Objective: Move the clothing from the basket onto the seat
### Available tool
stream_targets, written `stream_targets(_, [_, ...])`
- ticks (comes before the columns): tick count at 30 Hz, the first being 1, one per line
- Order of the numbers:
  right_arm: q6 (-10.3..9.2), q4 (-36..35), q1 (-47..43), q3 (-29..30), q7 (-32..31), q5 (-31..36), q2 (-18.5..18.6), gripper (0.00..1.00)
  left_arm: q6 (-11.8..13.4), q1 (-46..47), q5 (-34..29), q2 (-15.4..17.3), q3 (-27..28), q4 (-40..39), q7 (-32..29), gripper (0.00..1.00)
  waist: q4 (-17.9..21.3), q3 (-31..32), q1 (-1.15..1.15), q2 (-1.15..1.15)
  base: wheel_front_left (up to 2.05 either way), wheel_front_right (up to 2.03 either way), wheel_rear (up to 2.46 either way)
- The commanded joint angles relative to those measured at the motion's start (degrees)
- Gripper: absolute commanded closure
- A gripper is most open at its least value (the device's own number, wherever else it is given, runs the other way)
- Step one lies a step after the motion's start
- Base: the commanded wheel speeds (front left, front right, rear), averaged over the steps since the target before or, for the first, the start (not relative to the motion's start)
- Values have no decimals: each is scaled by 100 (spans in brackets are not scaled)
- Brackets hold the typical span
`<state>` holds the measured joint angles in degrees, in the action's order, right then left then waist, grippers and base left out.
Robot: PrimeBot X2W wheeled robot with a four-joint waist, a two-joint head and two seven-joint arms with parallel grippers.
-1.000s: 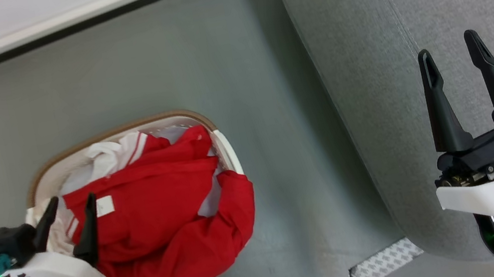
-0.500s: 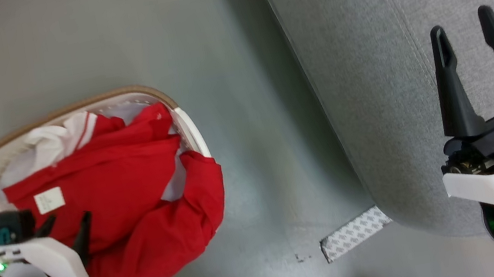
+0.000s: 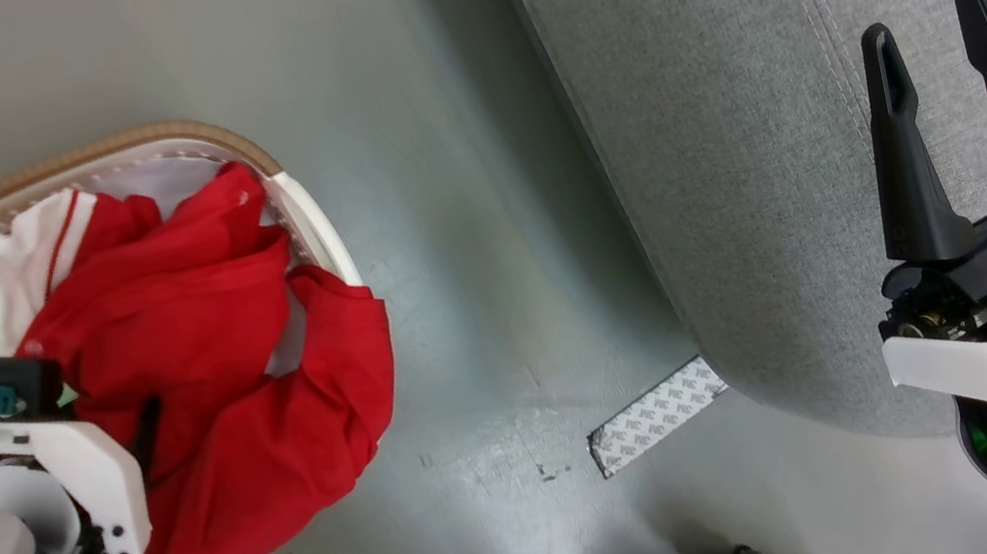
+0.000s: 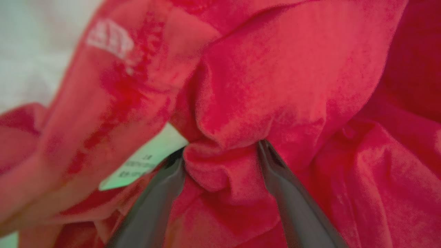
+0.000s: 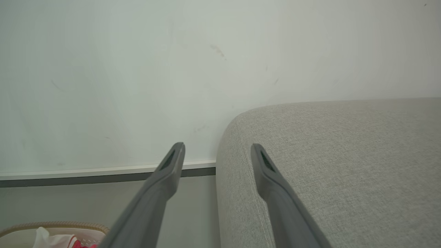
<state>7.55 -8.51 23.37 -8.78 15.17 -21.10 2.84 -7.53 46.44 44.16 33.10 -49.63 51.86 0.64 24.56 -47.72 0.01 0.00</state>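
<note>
Left gripper (image 4: 220, 147), right gripper (image 5: 217, 145): jaws apart.

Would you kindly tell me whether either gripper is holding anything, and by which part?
Nothing is held. The left gripper stands open astride a fold of the clothing; the right gripper is open and empty.

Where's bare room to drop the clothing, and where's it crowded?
The seat is bare grey cushion around the right gripper. The floor strip between basket and seat is free too. Crowded: the basket, clothing heaped over its rim around the left gripper.
</note>
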Motion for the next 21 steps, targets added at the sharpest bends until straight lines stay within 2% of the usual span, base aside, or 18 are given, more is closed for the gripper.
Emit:
stream_targets(1, [-12, -23, 69, -5, -3, -42, 9, 0, 11, 103, 71, 54, -134, 95, -118, 0, 54, -98, -1, 0, 0, 0, 0])
stream_targets(2, [-12, -17, 74, -8, -2, -56, 9, 0, 11, 159, 94, 73, -212, 150, -160, 0, 59, -114, -1, 0, 0, 0, 0])
stream_targets(3, [-12, -17, 78, -12, -2, -67, 9, 0, 11, 212, 112, 67, -269, 206, -165, 11, 62, -128, -1, 0, 0, 0, 0])
stream_targets(4, [-12, -19, 84, -12, -2, -71, 10, 0, 11, 259, 131, 45, -326, 253, -146, 62, 61, -137, -1, 0, 0, 0, 0])
stream_targets(5, [-12, -14, 91, -7, -2, -76, 10, 0, 11, 297, 150, 19, -384, 287, -110, 100, 58, -138, -1, 0, 0, 0, 0])
stream_targets(12, [-12, 121, 54, 42, -3, 18, 9, 0, 11, 344, 375, -133, -710, 373, 291, 100, -87, 101, -1, 0, 0, 0, 0])
stream_targets(21, [-12, 468, -92, 143, -2, 304, 12, 0, 11, 33, 742, -589, -1203, 285, 1006, 100, -593, 1182, -1, 0, 0, 0, 0])
